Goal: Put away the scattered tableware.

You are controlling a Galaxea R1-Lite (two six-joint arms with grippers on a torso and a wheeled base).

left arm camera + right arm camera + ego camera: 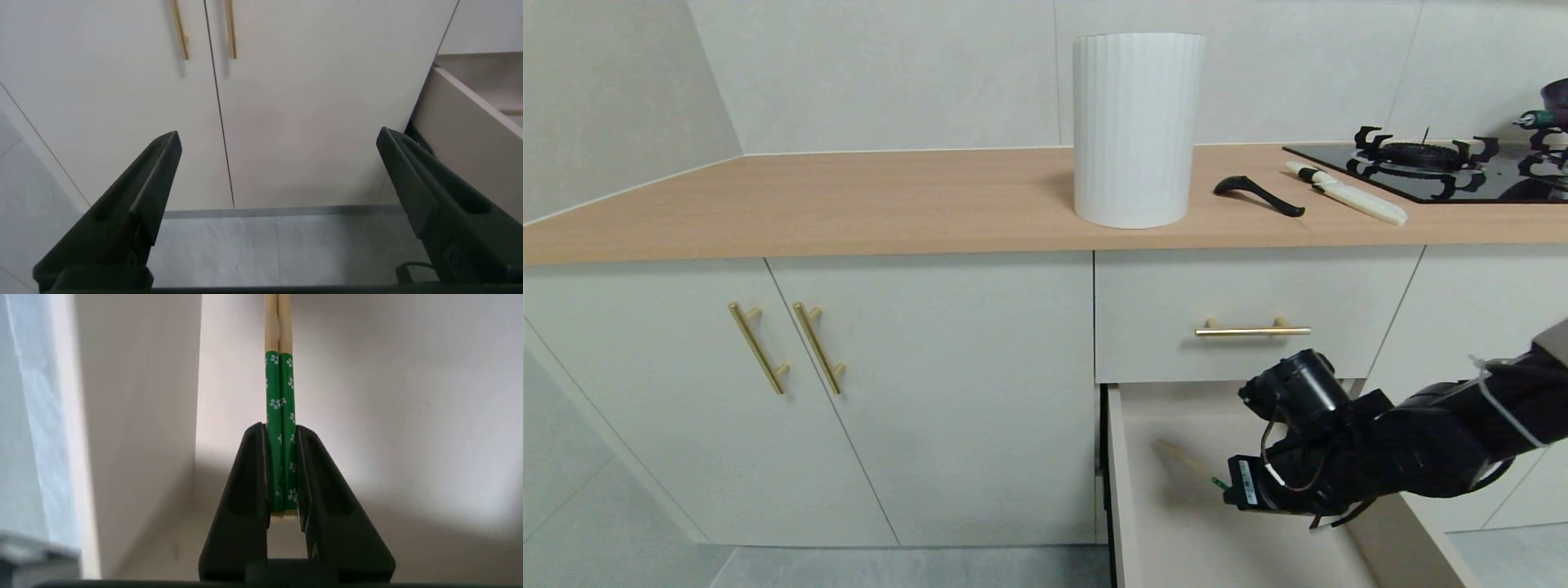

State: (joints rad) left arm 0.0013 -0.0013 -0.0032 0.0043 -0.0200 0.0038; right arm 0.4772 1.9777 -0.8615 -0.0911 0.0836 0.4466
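My right gripper (1230, 487) hangs inside the open drawer (1114, 465) under the counter. It is shut on a pair of wooden chopsticks (1186, 462) with green patterned ends. In the right wrist view the chopsticks (280, 392) stick straight out from between the fingers (245, 469), over the drawer's pale floor. A black spoon (1258, 194) and a white knife (1347, 193) lie on the wooden counter, right of a tall white ribbed container (1135, 131). My left gripper (278, 143) is open and holds nothing, low in front of the cabinet doors.
A gas hob (1429, 163) sits at the counter's right end. A shut drawer with a gold handle (1252, 330) is above the open one. Two cabinet doors with gold handles (784, 347) are to the left. Grey floor lies below.
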